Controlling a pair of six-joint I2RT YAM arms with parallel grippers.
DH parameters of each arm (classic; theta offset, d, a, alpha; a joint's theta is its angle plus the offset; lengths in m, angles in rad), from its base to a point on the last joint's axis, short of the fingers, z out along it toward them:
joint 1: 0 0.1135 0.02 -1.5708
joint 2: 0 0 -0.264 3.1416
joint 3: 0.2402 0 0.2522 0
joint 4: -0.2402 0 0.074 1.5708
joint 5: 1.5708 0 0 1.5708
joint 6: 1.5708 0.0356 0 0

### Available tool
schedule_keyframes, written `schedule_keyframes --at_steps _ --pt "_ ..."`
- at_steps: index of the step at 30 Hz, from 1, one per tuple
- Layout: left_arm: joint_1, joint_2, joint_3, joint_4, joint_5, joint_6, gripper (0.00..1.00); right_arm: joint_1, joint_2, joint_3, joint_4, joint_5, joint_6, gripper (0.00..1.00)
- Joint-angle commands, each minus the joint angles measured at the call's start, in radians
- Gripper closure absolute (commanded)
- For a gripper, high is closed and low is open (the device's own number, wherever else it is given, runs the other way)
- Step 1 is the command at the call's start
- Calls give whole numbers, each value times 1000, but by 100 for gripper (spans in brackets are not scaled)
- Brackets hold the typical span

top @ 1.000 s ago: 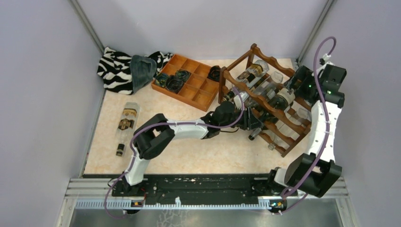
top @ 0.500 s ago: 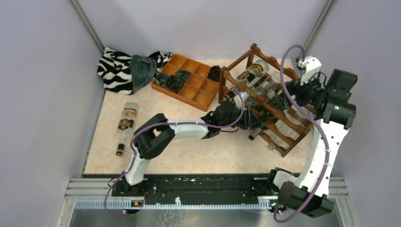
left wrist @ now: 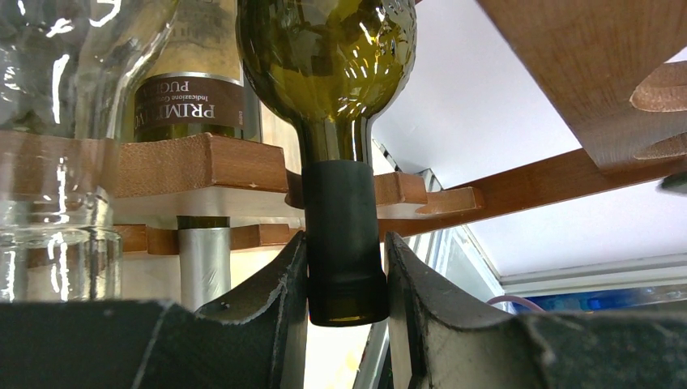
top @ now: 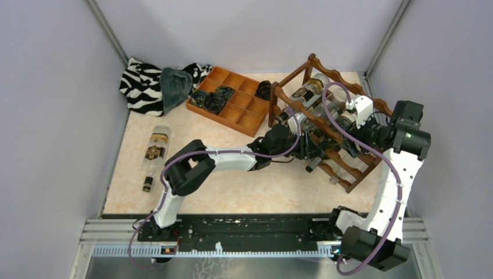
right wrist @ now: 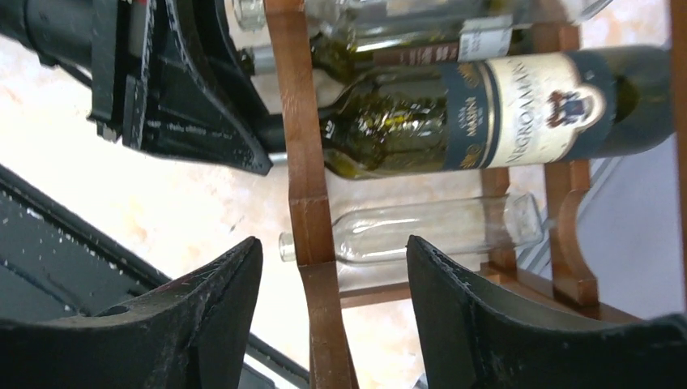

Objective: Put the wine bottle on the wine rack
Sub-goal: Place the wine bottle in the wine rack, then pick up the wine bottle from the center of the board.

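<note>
Left gripper (left wrist: 344,271) is at the front of the reddish-brown wooden wine rack with scalloped rails (top: 350,176). Its jaws are clenched on the black-capped neck of a dark green glass wine bottle (left wrist: 328,65). That bottle lies on its side in the rack, with the neck poking out through a notch in the front rail and the body resting across the rails (a navy-and-cream label shows in the right wrist view).

Right gripper (right wrist: 332,284) hovers at the rack's right side with its jaws released, standing apart and gripping nothing. A rack rail shows in the gap between them; whether the fingers touch the wood cannot be told. A clear glass bottle (right wrist: 421,231) lies on the tier next to the green one. A brown-labelled bottle (left wrist: 194,101) sits just beside the held one.

On the pale marbled desk (top: 232,189), well apart from the rack, a clear bottle with a dark label (top: 156,152) lies flat near the left wall. An orange-brown wooden compartment tray (top: 241,119) sits behind it, holding dark coiled items. A zebra-striped cloth (top: 136,87) and a grey-green cloth (top: 174,87) lie in the back-left corner.
</note>
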Motion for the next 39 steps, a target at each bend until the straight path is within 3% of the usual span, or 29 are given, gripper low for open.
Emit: schedule_keyframes --at_steps 1,5,16,27,39 --pt "-12 11 57 102 18 9 92 -6 -28 -41 -4 21 -82 38" --pt "-12 18 64 96 19 5 92 -2 -31 -54 -13 -5 -105 58" --pt "-13 3 37 96 3 13 90 92 -38 -87 33 -83 -29 87" --pt "-12 -15 8 72 -15 33 82 134 -56 -108 120 -115 102 90" --pt "-11 -61 -23 -44 -50 84 49 134 -54 -125 153 -125 131 89"
